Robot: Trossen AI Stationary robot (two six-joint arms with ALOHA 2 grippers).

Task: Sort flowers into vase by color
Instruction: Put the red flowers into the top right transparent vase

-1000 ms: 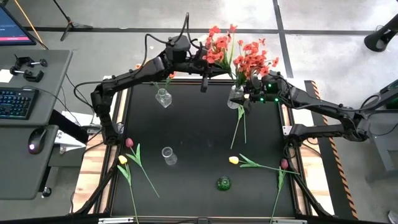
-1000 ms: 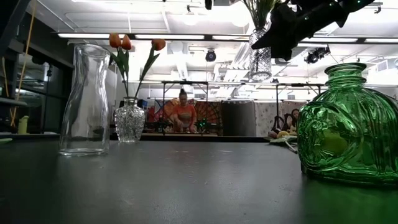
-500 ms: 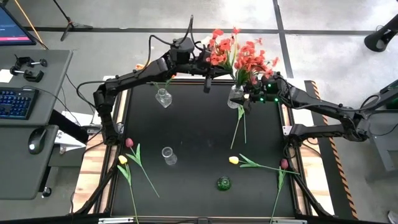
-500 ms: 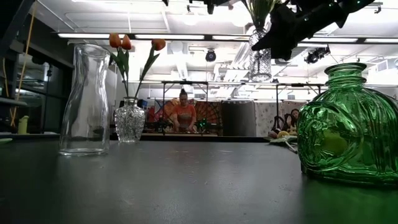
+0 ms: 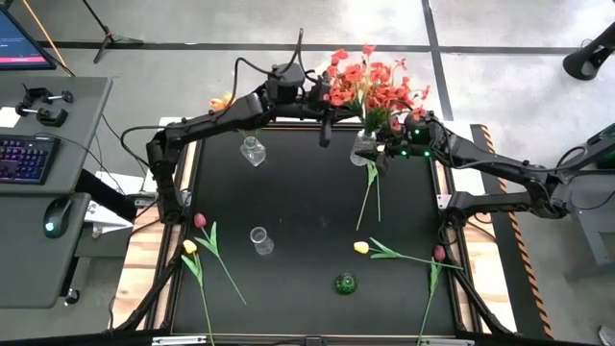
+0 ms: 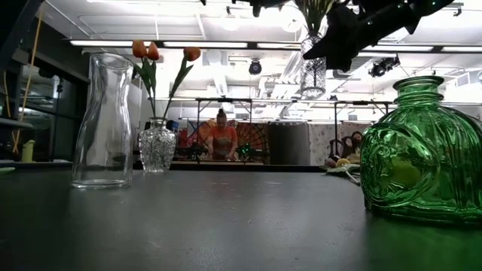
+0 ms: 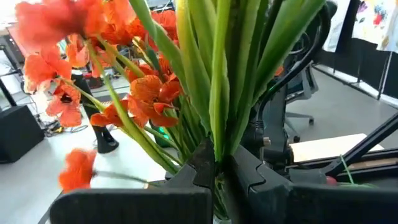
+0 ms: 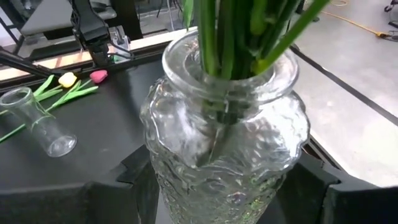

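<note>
The step in hand looks like seating the red-orange blossom sprays in the textured glass vase at the upper right of the overhead frame, near the far edge of the bench. The right tool is clamped around the belly of that vase and, in the low view, holds it clear of the bench surface. The left tool is closed together on the bunched green stems just above the vase mouth, with the stem ends already inside the neck. The next move probably calls for the left tool to let go and draw away without dragging the stems out, then for the vase to be lowered upright. Yellow and pink tulips lie loose lower left and lower right; orange tulips already stand in another vase.
</note>
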